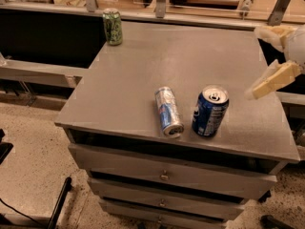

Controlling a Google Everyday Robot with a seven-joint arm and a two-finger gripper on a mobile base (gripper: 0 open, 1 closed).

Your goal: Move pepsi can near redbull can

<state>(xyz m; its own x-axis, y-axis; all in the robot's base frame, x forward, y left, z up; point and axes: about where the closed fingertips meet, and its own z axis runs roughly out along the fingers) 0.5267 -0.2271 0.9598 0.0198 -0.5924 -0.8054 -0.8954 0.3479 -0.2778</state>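
1 green can (113, 26) stood well behind the pepsi can (210, 110). That can stood upright, just right of the redbull can (169, 111), which lay front-to-back. My gripper (256, 61) hung open and empty to the right.

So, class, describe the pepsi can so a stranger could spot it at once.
On the grey cabinet top, look near the front edge, where two cans sit together. The pepsi can is the right-hand one, upright, with the open tool to its right, clear of it. Unlike the slim silver redbull can lying beside it and the far green can, it is wide and dark blue.
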